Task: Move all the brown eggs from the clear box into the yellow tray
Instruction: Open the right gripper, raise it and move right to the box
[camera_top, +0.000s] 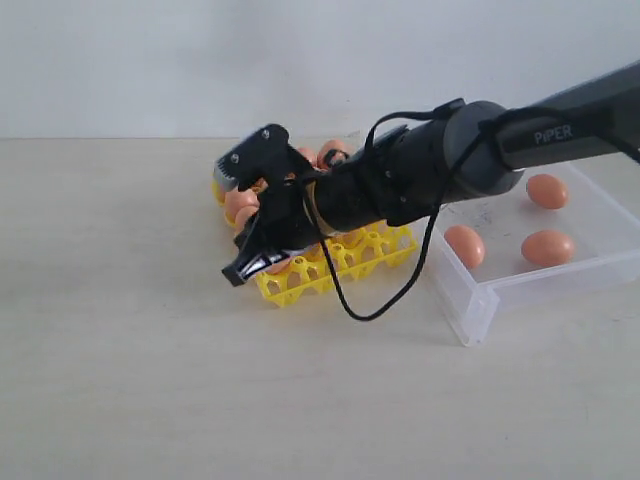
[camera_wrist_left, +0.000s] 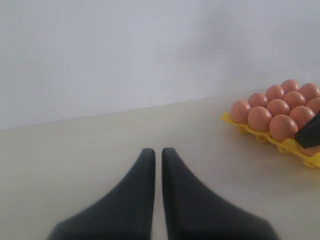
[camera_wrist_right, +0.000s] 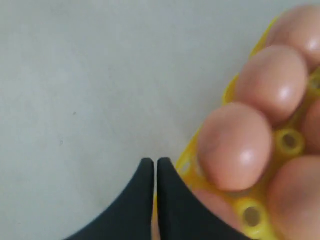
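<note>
The yellow tray (camera_top: 385, 245) sits mid-table with several brown eggs (camera_top: 240, 202) in its cups, many of them hidden behind my right arm. My right gripper (camera_top: 240, 272) is shut and holds nothing; its tips hang over the tray's near left corner. In the right wrist view the right gripper (camera_wrist_right: 154, 163) is at the tray's rim (camera_wrist_right: 187, 156), just beside an egg (camera_wrist_right: 235, 145). Three eggs (camera_top: 548, 247) lie in the clear box (camera_top: 480, 300) at the right. My left gripper (camera_wrist_left: 155, 152) is shut and empty over bare table, well away from the tray (camera_wrist_left: 239, 125).
The right arm (camera_top: 450, 150) and its looping black cable (camera_top: 345, 300) stretch from the clear box across the tray. A pale wall stands behind the table.
</note>
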